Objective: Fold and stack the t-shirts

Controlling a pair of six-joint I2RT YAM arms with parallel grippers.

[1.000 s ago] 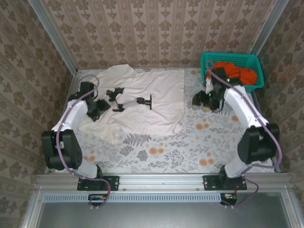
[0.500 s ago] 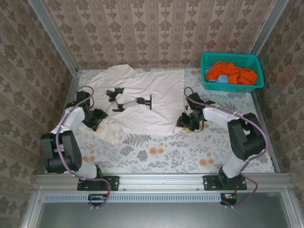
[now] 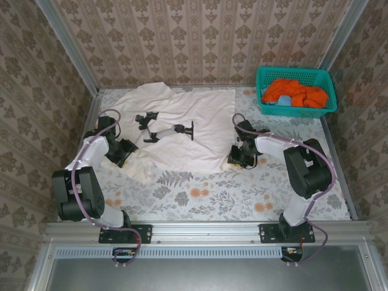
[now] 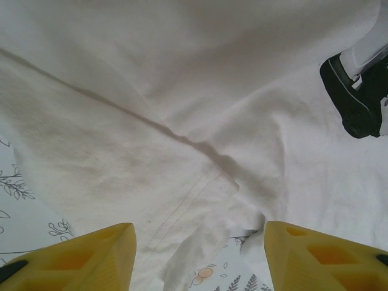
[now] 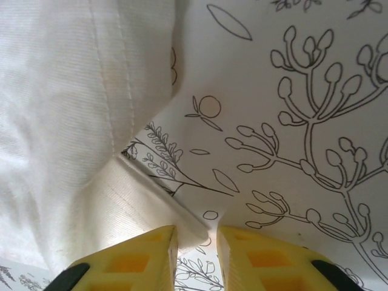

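A large cream-white t-shirt (image 3: 203, 112) lies spread over the back middle of the table, black printed marks (image 3: 182, 129) on its front. My left gripper (image 3: 123, 151) hovers low at the shirt's left edge. In the left wrist view it is open (image 4: 200, 242), the wrinkled shirt (image 4: 182, 91) and a hem under it, a black print (image 4: 357, 103) at the right. My right gripper (image 3: 235, 159) is at the shirt's near right corner. In the right wrist view it is (image 5: 197, 233) nearly shut, closing on the hemmed corner of the shirt (image 5: 139, 206). Orange t-shirts (image 3: 297, 91) lie bunched in the basket.
The teal lattice basket (image 3: 291, 110) stands at the back right corner. A floral tablecloth (image 3: 200, 194) covers the table, bare in front of the shirt. Patterned walls close in the left, back and right sides.
My right arm swung from beside the basket down to the shirt's near right corner and began closing on it. My left gripper slid a little nearer along the shirt's left edge.
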